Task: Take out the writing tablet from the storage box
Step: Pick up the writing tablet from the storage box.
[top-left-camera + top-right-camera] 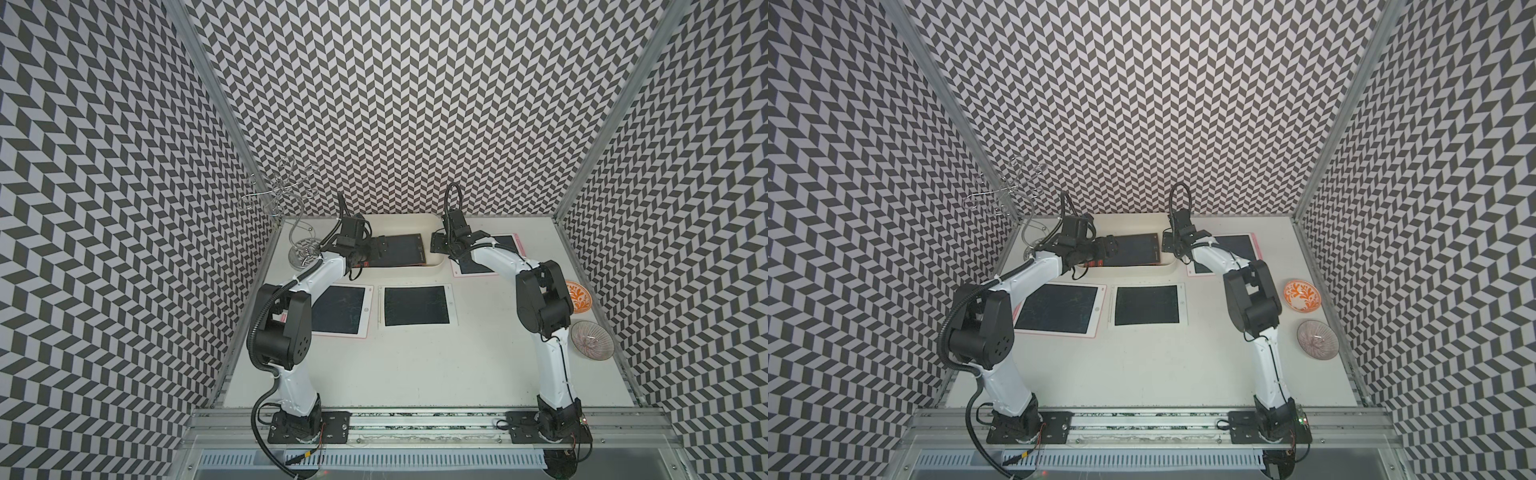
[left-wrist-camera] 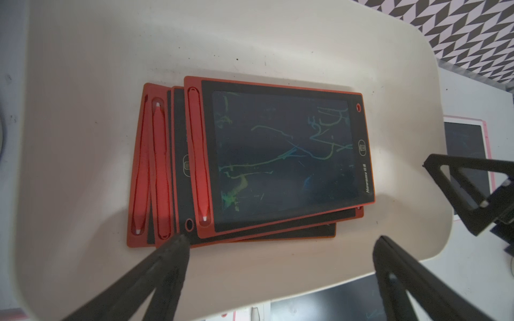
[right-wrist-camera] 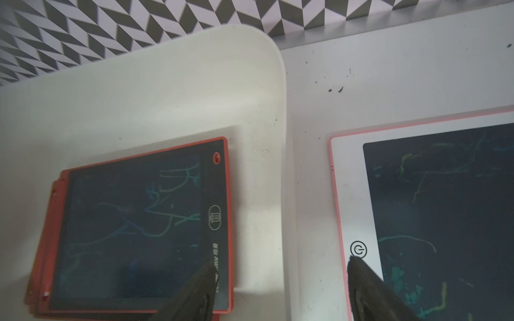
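The cream-white storage box stands at the back middle of the table. Inside lies a fanned stack of four red-framed writing tablets, the top writing tablet face up with green scribbles. My left gripper hangs open over the stack's left end, one fingertip above the lower tablets' corner. My right gripper stands open astride the box's right wall. One of its fingertips is over the top tablet's right edge. The other is over a pink-edged tablet outside. Neither holds anything.
Two white-framed tablets lie on the table in front of the box, a third to its right under the right arm. An orange bowl and a pinkish glass bowl sit far right. A wire stand rises at back left.
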